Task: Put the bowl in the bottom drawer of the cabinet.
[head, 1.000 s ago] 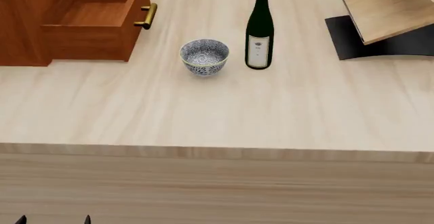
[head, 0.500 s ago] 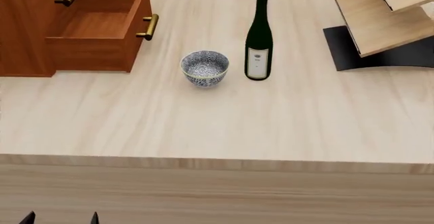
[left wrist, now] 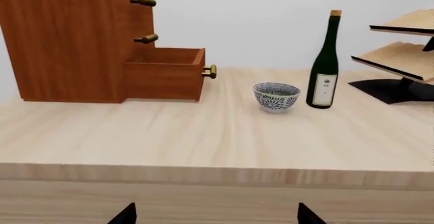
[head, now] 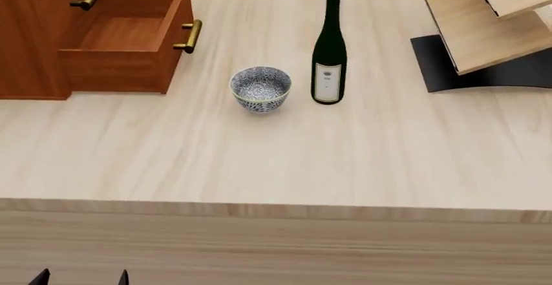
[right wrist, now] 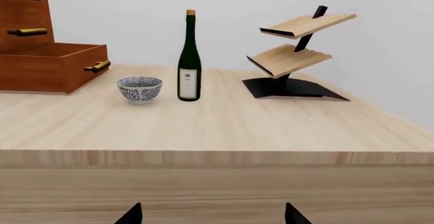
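The blue-patterned bowl (head: 260,89) stands upright on the table, next to a dark wine bottle (head: 329,59). The reddish cabinet (head: 30,39) is at the far left, and its bottom drawer (head: 121,36) is pulled out and empty. From the left wrist the bowl (left wrist: 276,96) shows to the right of the drawer (left wrist: 164,74). My left gripper (left wrist: 215,216) is open, low in front of the table's front edge, far from the bowl. Its tips show in the head view (head: 82,278). My right gripper (right wrist: 212,216) is open too, also below the edge, with the bowl (right wrist: 140,89) well beyond it.
A pale wooden rack (head: 483,26) on a black base stands at the back right. The upper drawers' brass handles (left wrist: 144,1) stick out above the open drawer. The table's front edge (head: 276,209) lies between both grippers and the objects.
The head view has shifted, so the table scene sits lower in the picture. The left gripper's tips have risen slightly at the bottom edge. Bowl, bottle and drawer have not moved.
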### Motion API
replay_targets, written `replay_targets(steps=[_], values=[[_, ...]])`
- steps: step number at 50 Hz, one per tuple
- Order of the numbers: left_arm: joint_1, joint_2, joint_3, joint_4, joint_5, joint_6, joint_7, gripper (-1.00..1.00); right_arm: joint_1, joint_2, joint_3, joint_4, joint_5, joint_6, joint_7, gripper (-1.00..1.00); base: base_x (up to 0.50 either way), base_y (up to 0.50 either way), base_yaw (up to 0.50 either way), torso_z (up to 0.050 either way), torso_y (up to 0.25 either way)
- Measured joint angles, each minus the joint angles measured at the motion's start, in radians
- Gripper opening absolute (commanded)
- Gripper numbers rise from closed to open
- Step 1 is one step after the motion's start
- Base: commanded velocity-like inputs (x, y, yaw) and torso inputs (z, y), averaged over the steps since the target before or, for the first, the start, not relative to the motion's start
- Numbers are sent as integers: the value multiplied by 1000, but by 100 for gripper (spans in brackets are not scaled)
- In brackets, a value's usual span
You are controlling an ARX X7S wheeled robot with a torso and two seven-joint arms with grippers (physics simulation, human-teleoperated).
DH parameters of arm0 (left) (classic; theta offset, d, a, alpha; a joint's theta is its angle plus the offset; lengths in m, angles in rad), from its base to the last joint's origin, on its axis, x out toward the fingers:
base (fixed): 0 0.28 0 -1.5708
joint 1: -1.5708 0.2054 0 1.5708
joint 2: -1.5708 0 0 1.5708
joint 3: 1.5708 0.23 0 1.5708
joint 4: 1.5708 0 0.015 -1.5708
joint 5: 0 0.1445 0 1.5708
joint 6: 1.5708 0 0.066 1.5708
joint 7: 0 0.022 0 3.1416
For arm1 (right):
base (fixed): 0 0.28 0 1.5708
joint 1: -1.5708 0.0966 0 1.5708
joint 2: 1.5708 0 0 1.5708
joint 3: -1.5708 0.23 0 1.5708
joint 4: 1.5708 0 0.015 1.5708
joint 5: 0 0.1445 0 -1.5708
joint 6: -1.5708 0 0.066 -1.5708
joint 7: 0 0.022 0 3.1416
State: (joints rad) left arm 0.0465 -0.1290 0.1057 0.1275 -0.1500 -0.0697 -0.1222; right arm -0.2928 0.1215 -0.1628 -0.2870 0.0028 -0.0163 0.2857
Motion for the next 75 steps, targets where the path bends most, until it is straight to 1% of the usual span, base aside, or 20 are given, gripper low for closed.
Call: replay_targets(steps=[9,12,19,23,29,34,39,46,53,75], values=[[5,-9,9,12,-7,-6,-7,100,0,9,-7,6,9,-8,11,100,0,0,0,50,0],[9,-15,12,28,-8,-10,-10,100,-5,14,-9,-5,4,-2,18,100,0,0,0,5,0],[24,-51,-1,143,-25,-69,-22,100,-59,33,20,-136,-32,43,61,100,0,0,0,0,0],[34,-81,-22,248,-43,-127,-34,100,-116,44,69,-258,-56,73,98,100,0,0,0,0,0],[29,-125,-53,386,-86,-233,-47,100,-228,51,185,-444,-66,87,160,100,0,0,0,0,0],[17,-151,-65,467,-103,-294,-59,100,-309,49,275,-564,-67,84,199,100,0,0,0,0,0],[3,-170,-67,522,-108,-332,-67,100,-360,27,347,-641,-71,71,204,100,0,0,0,0,0],[-13,-183,-63,554,-109,-355,-72,100,-386,-37,417,-701,-96,48,160,100,0,0,0,0,0],[-23,-190,-57,561,-108,-361,-74,100,-404,-78,449,-731,-125,22,134,100,27,0,0,0,0],[-14,-200,-41,578,-98,-354,-86,100,-427,-111,447,-757,-184,-11,104,100,494,0,0,0,0]])
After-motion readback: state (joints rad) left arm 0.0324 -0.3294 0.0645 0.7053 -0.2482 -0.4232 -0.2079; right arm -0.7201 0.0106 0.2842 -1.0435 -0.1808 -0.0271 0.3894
